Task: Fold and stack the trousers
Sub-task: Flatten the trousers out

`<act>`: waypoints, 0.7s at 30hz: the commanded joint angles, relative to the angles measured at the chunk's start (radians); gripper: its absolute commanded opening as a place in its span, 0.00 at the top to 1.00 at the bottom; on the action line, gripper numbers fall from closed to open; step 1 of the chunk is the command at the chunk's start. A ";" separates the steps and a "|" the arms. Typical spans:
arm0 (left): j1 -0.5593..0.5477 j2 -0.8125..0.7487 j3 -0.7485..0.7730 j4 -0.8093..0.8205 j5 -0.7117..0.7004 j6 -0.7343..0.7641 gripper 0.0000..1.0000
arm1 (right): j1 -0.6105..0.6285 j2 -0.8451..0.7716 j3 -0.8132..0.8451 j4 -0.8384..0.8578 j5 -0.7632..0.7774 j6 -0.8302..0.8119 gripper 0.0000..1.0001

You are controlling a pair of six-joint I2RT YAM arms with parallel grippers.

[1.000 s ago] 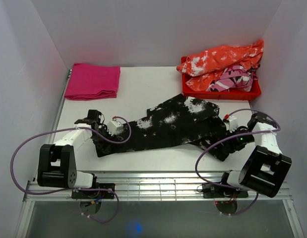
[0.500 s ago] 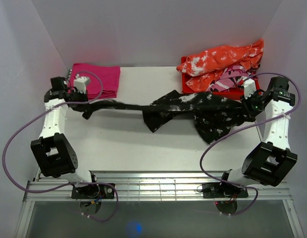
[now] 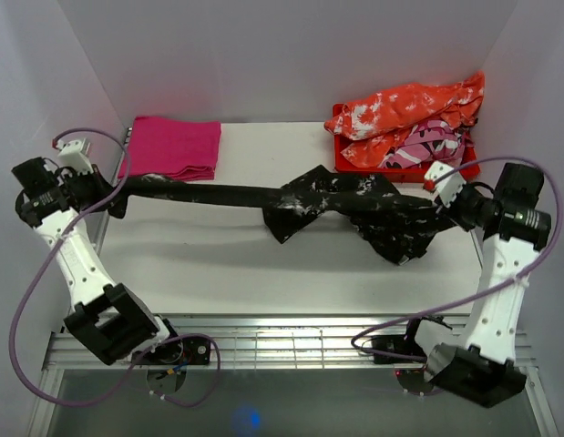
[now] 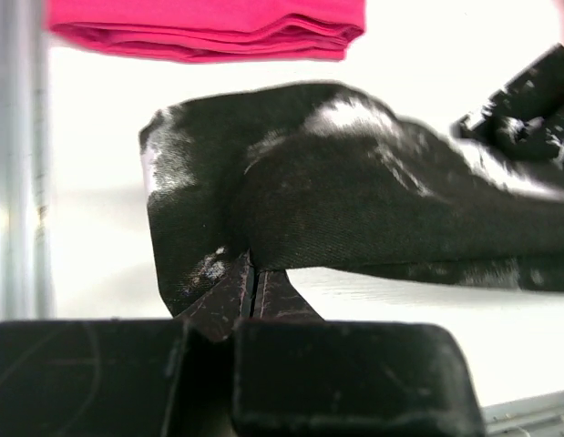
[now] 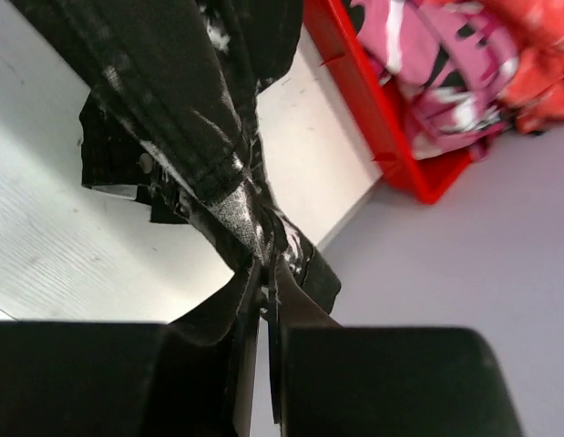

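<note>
White tabletop (image 3: 218,264) between pale walls fills the middle of the overhead view; long soft black fabric trousers mottled with white splotches (image 3: 336,202) hang across it from left edge to right, drawn into a narrow line at the left, with looser bunches of cloth sagging at centre and right of centre; whether those bunches touch the table I cannot tell. At middle left the left gripper (image 3: 115,195) is clamped tight on one end of the trousers, black fingers (image 4: 263,296) pressed together with fabric pinched between them; at middle right the right gripper (image 3: 442,215) is likewise clenched on the other end. A plain magenta folded cloth (image 3: 172,147) lies at the upper left; a red plastic bin (image 3: 405,171) at the upper right holds an orange-and-white splotched garment (image 3: 409,105) over a pink striped one (image 3: 427,146).
</note>
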 commanded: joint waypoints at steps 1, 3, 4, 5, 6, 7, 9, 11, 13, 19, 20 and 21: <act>0.117 -0.173 -0.036 0.103 -0.096 0.071 1.00 | -0.046 -0.167 -0.076 0.018 0.134 -0.283 0.92; 0.125 -0.207 -0.055 0.087 -0.067 0.119 1.00 | -0.046 -0.230 -0.095 0.003 0.120 -0.306 0.92; 0.123 -0.219 -0.061 0.063 -0.050 0.134 1.00 | -0.046 -0.235 -0.102 0.009 0.115 -0.311 0.92; 0.122 -0.215 -0.067 0.058 -0.038 0.142 1.00 | -0.046 -0.231 -0.112 0.020 0.115 -0.299 0.92; 0.119 -0.207 -0.070 0.054 -0.018 0.145 1.00 | -0.046 -0.194 -0.112 0.046 0.115 -0.288 0.92; 0.108 -0.165 -0.062 0.049 -0.021 0.139 1.00 | -0.048 -0.166 -0.100 0.060 0.117 -0.274 0.92; 0.070 -0.105 -0.043 0.049 -0.021 0.105 1.00 | -0.045 -0.052 -0.073 0.119 0.115 -0.207 0.92; -0.014 -0.013 -0.007 0.084 -0.039 0.070 1.00 | -0.037 0.039 0.004 0.155 0.106 -0.124 0.92; -0.095 0.040 0.011 0.171 -0.123 0.010 1.00 | 0.009 0.175 0.067 0.222 0.147 -0.058 0.92; -0.323 0.383 0.242 0.287 -0.306 -0.129 1.00 | 0.130 0.502 0.314 0.362 0.265 0.117 0.92; -0.326 0.443 0.296 0.278 -0.314 -0.149 1.00 | 0.142 0.542 0.348 0.368 0.274 0.134 0.92; -0.327 0.556 0.410 0.261 -0.324 -0.168 1.00 | 0.158 0.609 0.405 0.379 0.293 0.152 0.92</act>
